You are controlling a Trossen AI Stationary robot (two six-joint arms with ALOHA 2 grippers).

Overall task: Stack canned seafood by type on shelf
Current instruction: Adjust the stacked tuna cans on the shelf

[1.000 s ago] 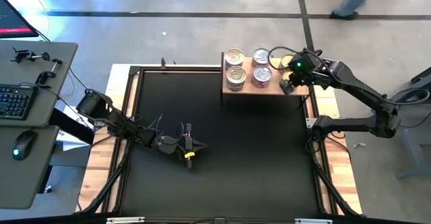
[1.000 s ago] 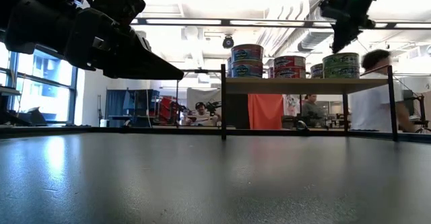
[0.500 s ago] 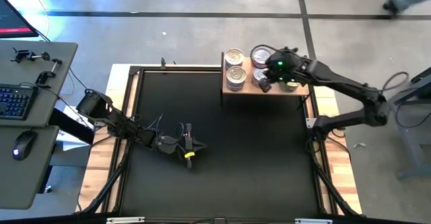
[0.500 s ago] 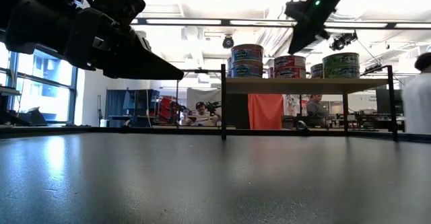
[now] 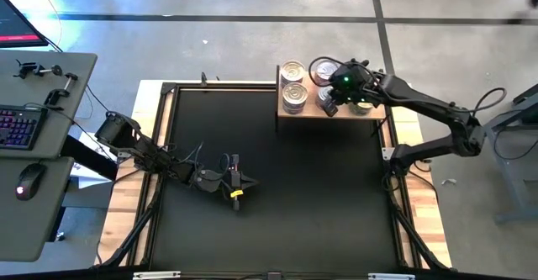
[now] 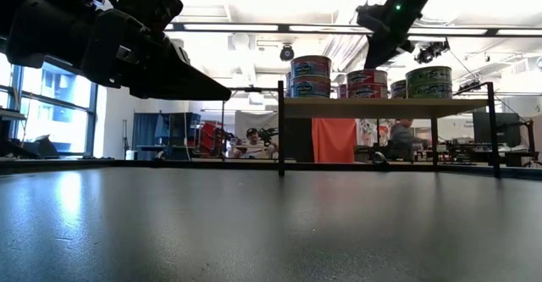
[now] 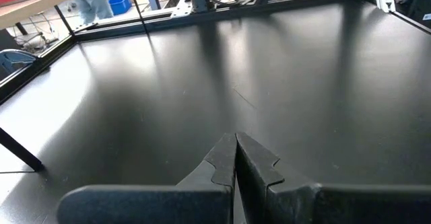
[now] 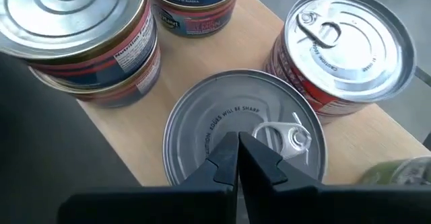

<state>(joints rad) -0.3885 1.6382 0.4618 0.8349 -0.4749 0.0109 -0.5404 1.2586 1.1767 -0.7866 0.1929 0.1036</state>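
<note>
The canned seafood [image 5: 293,96] stood in short stacks on the shelf [image 5: 304,111], the light-wood board at the far right corner of the black table [image 5: 277,196]. From above, only lids showed: two silver-topped stacks at the shelf's left end, one behind the other, and more tins [image 5: 324,70] to their right, partly covered by the right arm. The low view gave what the overhead one could not: the labels. A blue-banded stack [image 6: 311,75] stood at the shelf's [image 6: 385,107] left, a red-labelled stack [image 6: 366,84] in the middle and a green-labelled stack [image 6: 428,81] at the right.

The right gripper [image 5: 329,105] hung over the middle of the shelf, and in the low view it sat just above the red-labelled stack [image 6: 373,58]. Only the right wrist view showed its fingers [image 8: 225,158] pressed together with nothing between them, directly over a silver lid with a pull tab [image 8: 246,133]; whether the tips touched that lid could not be told. Beside that tin stood another red-labelled tin [image 8: 343,49], and a blue-labelled stack [image 8: 91,39] stood nearby.

The left gripper [image 5: 236,185] waited well apart over the table's left-centre; its wrist view showed the fingertips [image 7: 219,162] closed together above bare table [image 7: 283,83].
</note>
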